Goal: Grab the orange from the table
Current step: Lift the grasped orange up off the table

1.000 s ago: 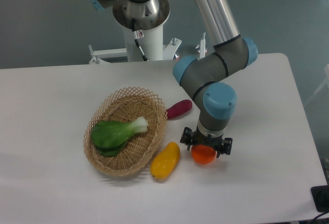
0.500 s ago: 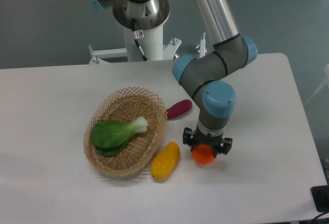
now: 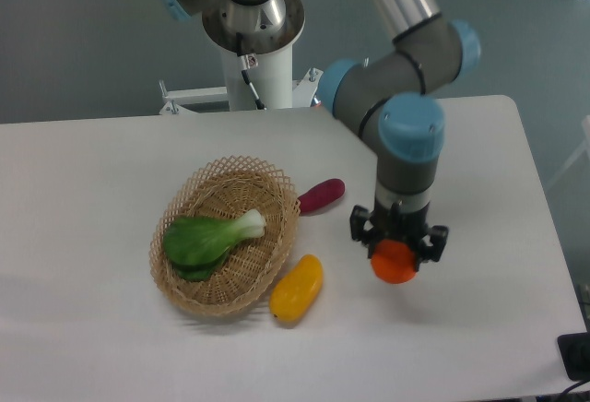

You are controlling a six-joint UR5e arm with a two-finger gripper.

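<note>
The orange is a small round bright-orange fruit held in my gripper, which is shut on it from above. Its lower half shows below the black fingers, and it hangs above the white table to the right of the basket. The top of the orange is hidden by the gripper body.
A wicker basket holding a green bok choy sits left of centre. A yellow elongated fruit lies by the basket's lower right rim. A purple oblong vegetable lies behind it. The robot's base stands at the back.
The gripper has moved to the right and up with the orange held in it. The orange has left its spot beside the yellow fruit.
</note>
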